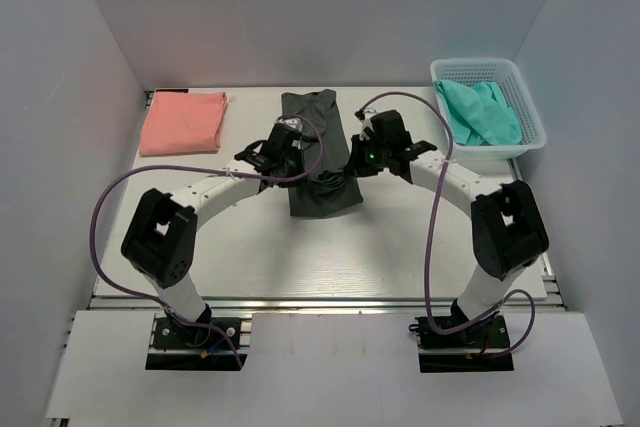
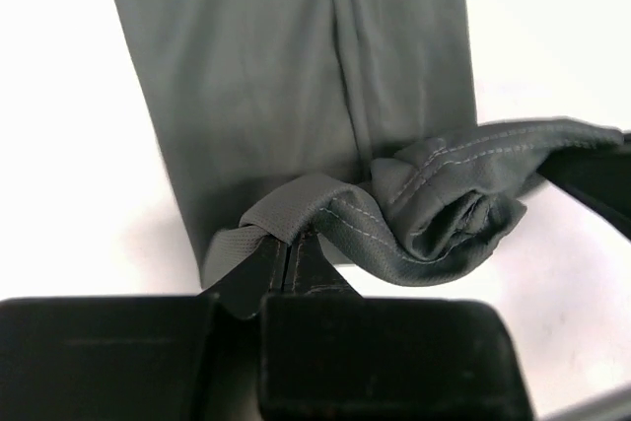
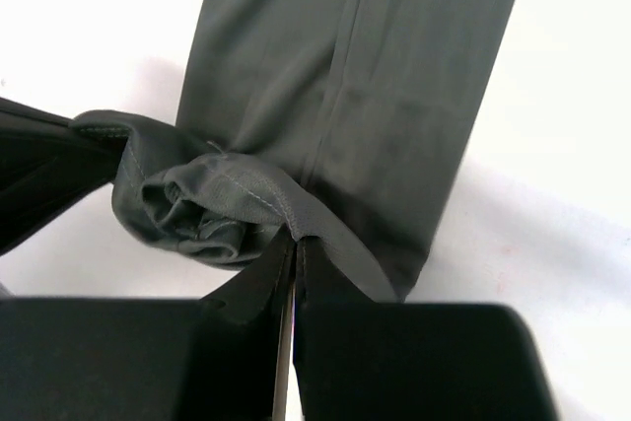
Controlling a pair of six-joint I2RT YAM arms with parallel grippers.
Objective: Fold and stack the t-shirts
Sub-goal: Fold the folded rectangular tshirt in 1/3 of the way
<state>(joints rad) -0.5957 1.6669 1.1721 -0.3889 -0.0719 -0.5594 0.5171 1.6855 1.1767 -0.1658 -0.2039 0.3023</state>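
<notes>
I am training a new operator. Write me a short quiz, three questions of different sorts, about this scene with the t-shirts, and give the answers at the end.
1. True or false: the left gripper and the right gripper are both shut on the near hem of the dark grey t-shirt.
2. Where are the teal t-shirts?
A) in the white basket
B) under the dark grey t-shirt
C) hanging from the right gripper
3. Fill in: the folded salmon pink t-shirt lies at the far ____ corner of the table.

Key: 1 true; 2 A; 3 left.
</notes>
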